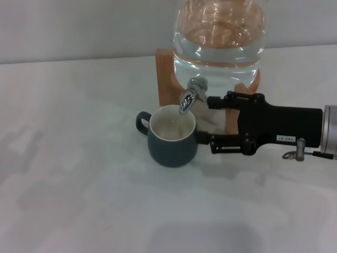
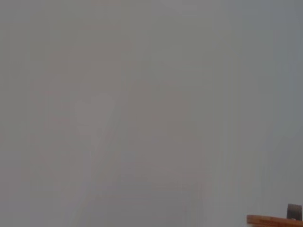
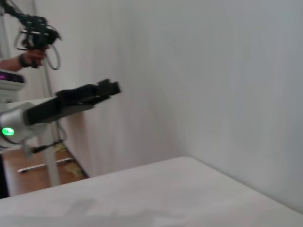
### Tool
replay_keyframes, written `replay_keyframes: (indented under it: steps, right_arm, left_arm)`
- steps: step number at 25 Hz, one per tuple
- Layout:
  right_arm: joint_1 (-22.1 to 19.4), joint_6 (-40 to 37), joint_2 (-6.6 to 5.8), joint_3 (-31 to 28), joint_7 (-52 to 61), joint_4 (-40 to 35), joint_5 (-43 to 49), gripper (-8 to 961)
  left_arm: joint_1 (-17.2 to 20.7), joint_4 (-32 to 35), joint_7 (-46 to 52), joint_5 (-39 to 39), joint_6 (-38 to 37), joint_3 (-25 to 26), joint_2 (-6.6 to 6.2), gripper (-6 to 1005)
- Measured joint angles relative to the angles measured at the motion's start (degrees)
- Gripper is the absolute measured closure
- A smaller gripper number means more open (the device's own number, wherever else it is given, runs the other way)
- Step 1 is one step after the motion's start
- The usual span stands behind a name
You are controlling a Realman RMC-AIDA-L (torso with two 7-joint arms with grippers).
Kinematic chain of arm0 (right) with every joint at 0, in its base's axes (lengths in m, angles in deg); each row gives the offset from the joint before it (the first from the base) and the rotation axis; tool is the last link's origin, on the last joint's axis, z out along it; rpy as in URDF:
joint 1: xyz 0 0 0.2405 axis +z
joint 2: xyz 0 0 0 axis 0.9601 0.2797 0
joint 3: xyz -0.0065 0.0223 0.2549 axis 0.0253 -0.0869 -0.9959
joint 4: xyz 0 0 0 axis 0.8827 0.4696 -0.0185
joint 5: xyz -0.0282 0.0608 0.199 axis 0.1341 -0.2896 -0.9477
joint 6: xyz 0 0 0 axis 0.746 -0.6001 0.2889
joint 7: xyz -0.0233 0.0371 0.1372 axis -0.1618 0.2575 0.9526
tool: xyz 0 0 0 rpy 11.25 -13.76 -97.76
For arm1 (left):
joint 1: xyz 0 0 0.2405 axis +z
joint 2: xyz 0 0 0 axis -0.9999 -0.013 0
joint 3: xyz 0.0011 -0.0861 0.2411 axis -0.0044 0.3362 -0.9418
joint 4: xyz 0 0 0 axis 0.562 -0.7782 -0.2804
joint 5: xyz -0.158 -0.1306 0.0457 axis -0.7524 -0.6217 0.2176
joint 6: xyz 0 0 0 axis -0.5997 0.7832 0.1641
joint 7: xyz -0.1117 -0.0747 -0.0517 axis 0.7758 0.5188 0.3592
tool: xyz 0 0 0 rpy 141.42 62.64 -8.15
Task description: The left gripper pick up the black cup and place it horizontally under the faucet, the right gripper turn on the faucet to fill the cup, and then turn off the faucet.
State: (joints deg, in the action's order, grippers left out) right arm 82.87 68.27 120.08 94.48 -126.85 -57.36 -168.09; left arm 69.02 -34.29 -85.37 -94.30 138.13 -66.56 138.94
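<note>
Cup (image 1: 172,143) stands upright on the table (image 1: 79,200), directly under the faucet (image 1: 190,95). Right gripper (image 1: 208,122), fingers spread apart, reaches beside the faucet and cup. Left gripper (image 3: 110,88) hovers away; fingers unclear.

The right arm ends in a matte black, boxy two-fingered gripper (image 1: 210,122) with thin linkage fingers (image 1: 224,146), a small white label and a silver-grey cylindrical wrist. The left arm's black claw (image 3: 110,87) sits on a silver-white cylinder with a green light (image 3: 7,132).
</note>
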Motion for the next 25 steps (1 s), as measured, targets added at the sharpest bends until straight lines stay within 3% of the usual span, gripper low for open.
replay_keyframes:
  steps: [6,13,25]
  right_arm:
    - [-0.31,1.41,-0.01,0.34,0.0,-0.67,0.0,114]
    - [-1.98,5.01,-0.1,-5.68,-0.01,-0.2,0.01,114]
    - [-1.66,8.48,0.02,-2.23,-0.09,-0.39,-0.76,114]
  left_arm:
    - [0.22,-0.01,0.12,0.0,0.26,-0.12,0.04,588]
    - [0.37,-0.01,0.18,0.01,0.37,0.0,0.06,588]
    - [-0.06,0.34,0.78,-0.63,-0.15,0.01,-0.11,588]
